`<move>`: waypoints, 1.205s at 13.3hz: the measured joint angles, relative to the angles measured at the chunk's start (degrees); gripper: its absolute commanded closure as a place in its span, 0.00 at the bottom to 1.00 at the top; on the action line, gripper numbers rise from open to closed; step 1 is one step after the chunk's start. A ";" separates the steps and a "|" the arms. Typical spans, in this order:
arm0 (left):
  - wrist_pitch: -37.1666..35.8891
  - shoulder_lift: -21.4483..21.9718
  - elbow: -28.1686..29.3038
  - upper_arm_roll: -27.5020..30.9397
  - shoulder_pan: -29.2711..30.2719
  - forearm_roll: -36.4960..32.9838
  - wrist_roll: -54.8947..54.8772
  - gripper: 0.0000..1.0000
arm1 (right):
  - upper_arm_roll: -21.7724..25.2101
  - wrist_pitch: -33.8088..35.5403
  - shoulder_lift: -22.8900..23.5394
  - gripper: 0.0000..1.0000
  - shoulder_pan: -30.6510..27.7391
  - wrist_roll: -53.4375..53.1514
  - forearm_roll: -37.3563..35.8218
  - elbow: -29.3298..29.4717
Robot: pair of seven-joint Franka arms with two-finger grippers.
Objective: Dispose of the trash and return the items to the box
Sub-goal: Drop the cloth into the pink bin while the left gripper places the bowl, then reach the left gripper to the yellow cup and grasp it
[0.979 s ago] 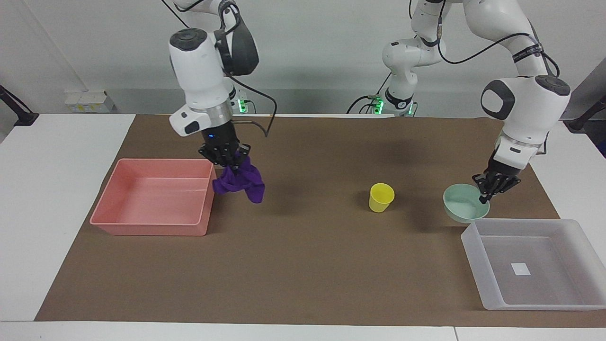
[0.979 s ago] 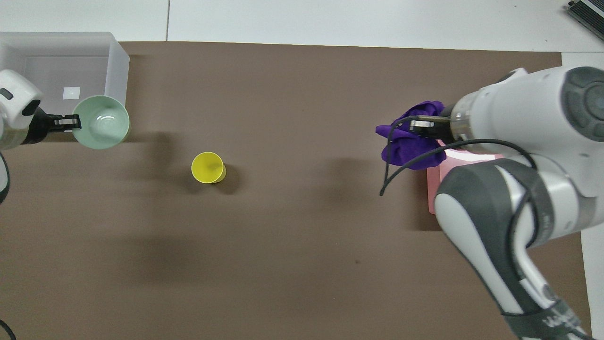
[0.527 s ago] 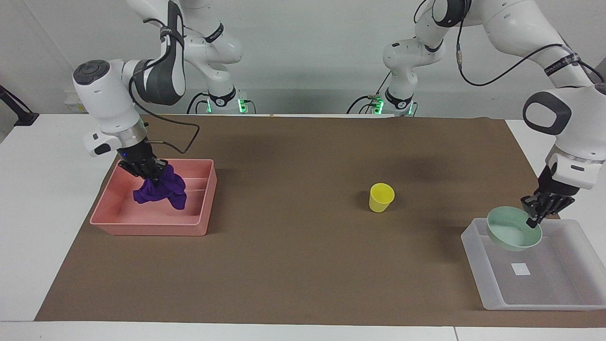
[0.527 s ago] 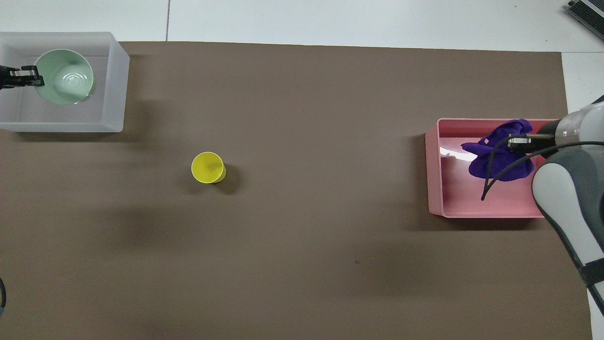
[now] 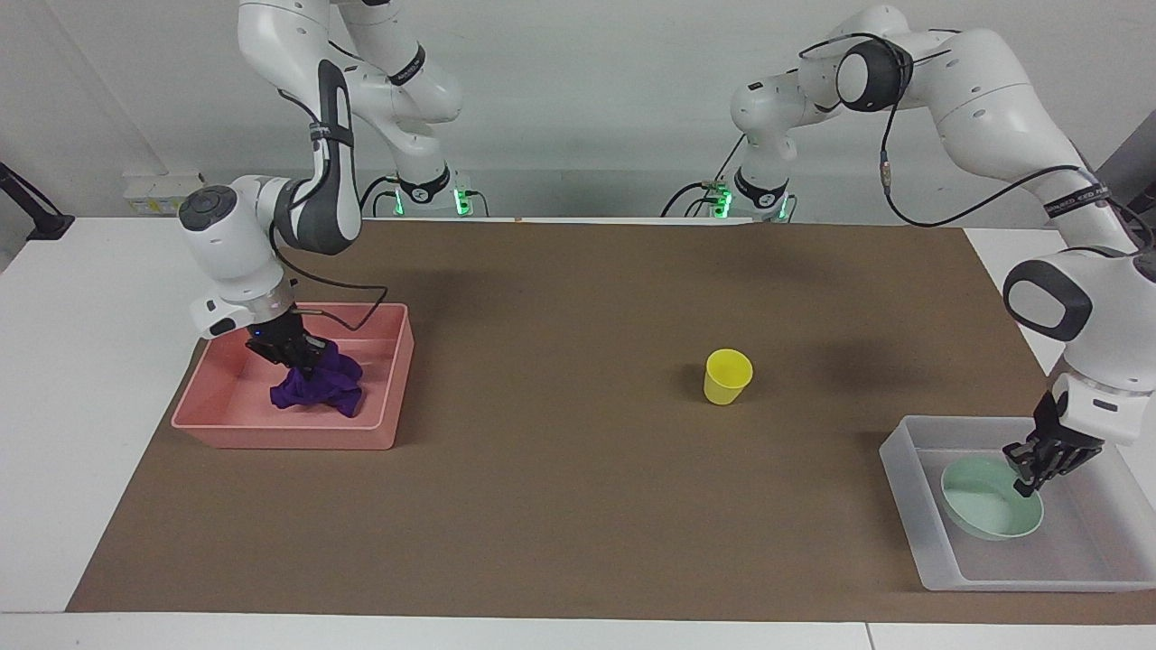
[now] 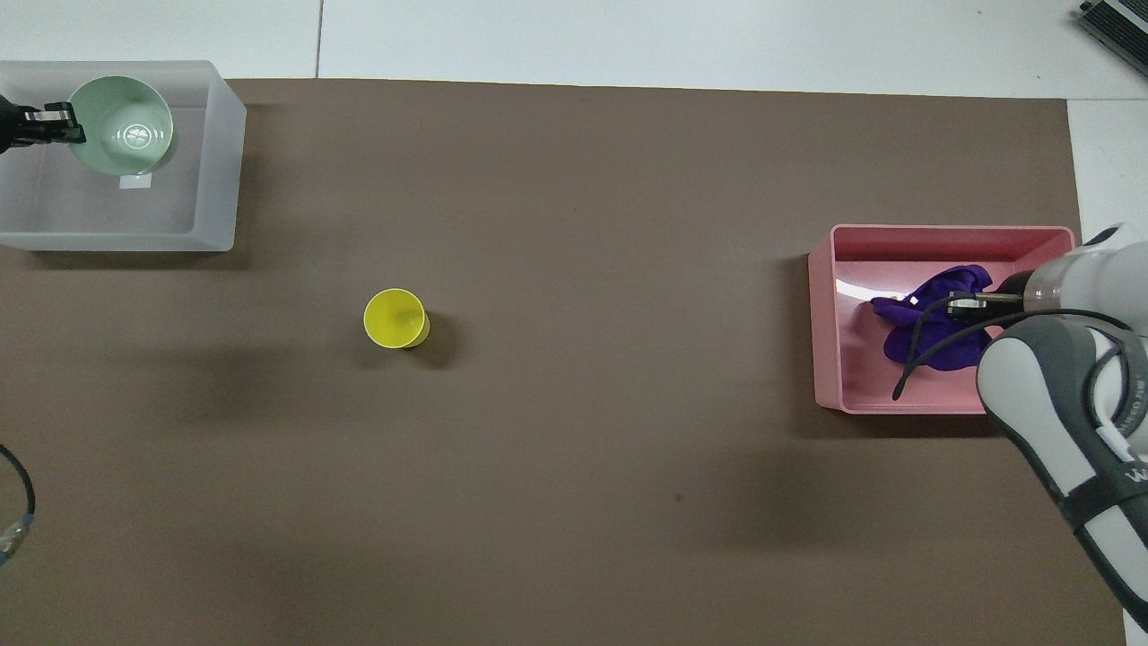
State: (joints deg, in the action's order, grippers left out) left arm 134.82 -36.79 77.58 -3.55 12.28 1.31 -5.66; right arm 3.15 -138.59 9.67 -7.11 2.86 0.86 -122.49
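Both arms have come down since half a second ago: the purple trash then hung above the pink bin's floor and the green bowl rode over the box's rim, and now the trash sits low inside its bin, while the bowl is still held above the box's floor.

The brown mat (image 5: 578, 506) fills most of both views. The pink bin (image 5: 226, 433) sits at the middle left of the facing view, the translucent box (image 5: 912, 506) at its lower right. Over the box's floor hangs the mint-green bowl (image 5: 989, 510), its rim pinched by the left gripper (image 5: 1028, 474), whose fingers are closed on the bowl's edge. In the pink bin the purple trash (image 5: 316, 390) rests on the floor, with the right gripper (image 5: 302, 357) closed on the top of the wad. The yellow cup (image 5: 727, 376) stands upright on the mat just right of frame centre, untouched.

The step in hand looks like release. To do it well, each gripper should open only once its load is fully settled, then rise straight up so a fold of cloth or the bowl's rim does not snag and get dragged out. The cup would be next.
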 measured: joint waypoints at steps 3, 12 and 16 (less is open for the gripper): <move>3.11 -0.34 4.55 -0.23 -0.17 -0.35 -0.04 0.74 | -0.06 -1.32 1.58 0.00 -0.01 -0.03 0.03 -0.14; -5.84 6.32 3.46 -0.72 -1.39 -1.38 -5.46 0.00 | -0.54 5.89 -3.44 0.00 7.12 -8.34 0.00 3.93; -11.21 15.94 9.16 -0.94 -7.17 -1.38 -5.11 0.00 | -0.60 14.23 -7.71 0.00 10.93 -13.58 -0.08 7.38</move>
State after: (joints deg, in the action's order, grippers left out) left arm 123.62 -20.85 86.74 -4.50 5.11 -0.07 -10.77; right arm 2.55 -124.36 1.96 3.82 -10.71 0.78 -115.10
